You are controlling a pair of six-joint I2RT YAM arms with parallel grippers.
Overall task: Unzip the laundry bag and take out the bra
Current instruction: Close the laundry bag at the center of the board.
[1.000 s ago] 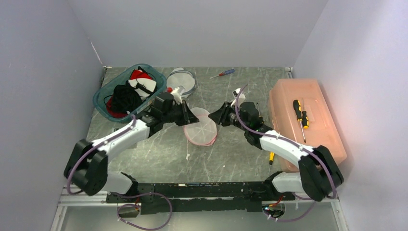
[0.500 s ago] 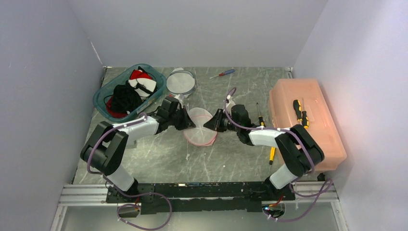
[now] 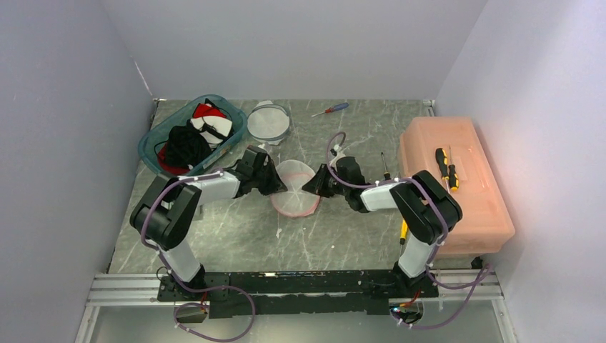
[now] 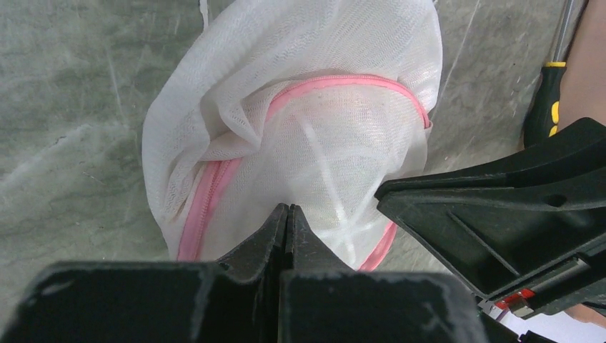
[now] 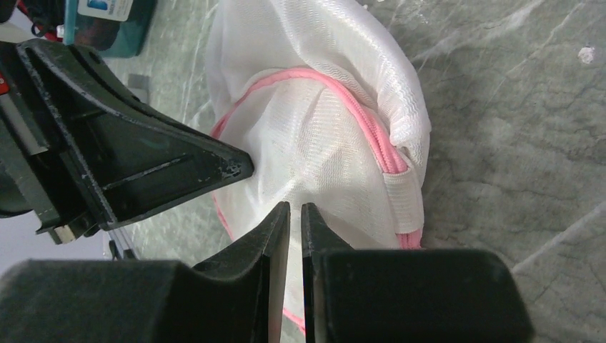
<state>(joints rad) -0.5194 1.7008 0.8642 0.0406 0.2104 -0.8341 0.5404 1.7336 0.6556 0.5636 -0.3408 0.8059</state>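
The white mesh laundry bag with a pink zipper (image 3: pixel 294 200) lies at frame centre, between both grippers, domed and crumpled. The left gripper (image 4: pixel 287 211), fully closed, and the right gripper (image 5: pixel 295 209), nearly closed, each pinch its mesh.

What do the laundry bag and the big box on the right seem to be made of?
Laundry bag: fine white mesh fabric, likely synthetic; the open weave shows, with pink zipper tape. Box: seemingly translucent salmon plastic; smooth, faintly glossy lid.

Sheer white mesh-cloth laundry bag (image 4: pixel 321 43), matt blk plastic left gripper (image 4: pixel 287 211), smooth stone-look table (image 4: pixel 64 107).
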